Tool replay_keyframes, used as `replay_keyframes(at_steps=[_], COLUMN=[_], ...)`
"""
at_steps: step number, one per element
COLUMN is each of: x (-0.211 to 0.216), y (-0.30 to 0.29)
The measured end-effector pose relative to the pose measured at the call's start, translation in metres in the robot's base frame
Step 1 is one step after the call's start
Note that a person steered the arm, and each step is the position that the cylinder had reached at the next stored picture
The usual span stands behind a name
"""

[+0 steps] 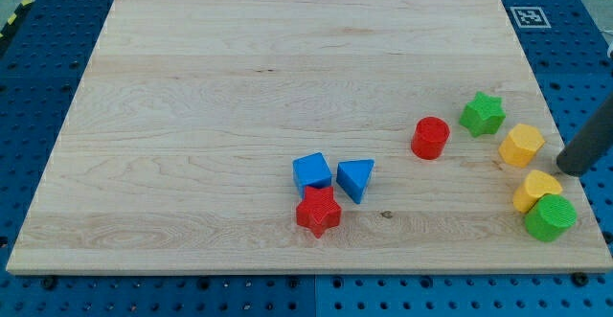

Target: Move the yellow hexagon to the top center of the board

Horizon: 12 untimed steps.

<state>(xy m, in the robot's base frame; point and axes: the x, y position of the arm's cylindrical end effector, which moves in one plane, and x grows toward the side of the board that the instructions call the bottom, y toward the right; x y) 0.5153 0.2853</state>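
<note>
Nearest the view's bottom, at the right, I see a green cylinder (pixel 551 217) touching a yellow block (pixel 534 189) of unclear shape; toward the middle a red star (pixel 318 212) sits under a blue cube (pixel 311 171) and blue wedge (pixel 355 178). Further up the table (pixel 239 87) lie a red cylinder (pixel 430 137) and green star (pixel 482 114). My tip (pixel 564 169), a plain rod with nothing to clench as an end effector, stands just right of the yellow hexagon (pixel 521 146) at the right edge.

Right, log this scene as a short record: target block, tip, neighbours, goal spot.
target: yellow hexagon, near the board's right edge
tip: my tip, just right of the hexagon, slightly below it; contact unclear
neighbours: green star up-left; yellow block and green cylinder below
others: red cylinder; blue cube, blue triangle, red star clustered at bottom centre
goal spot: top centre of the wooden board; hexagon not there
</note>
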Motion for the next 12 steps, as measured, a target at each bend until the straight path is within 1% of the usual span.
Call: replay_keyframes(at_steps=[1,3,6,8,9,10,12], x=[-0.004,-0.034,-0.082,-0.086,-0.084,-0.063,-0.059], y=[-0.033,-0.044,-0.128,-0.189,-0.2,-0.2,-0.245])
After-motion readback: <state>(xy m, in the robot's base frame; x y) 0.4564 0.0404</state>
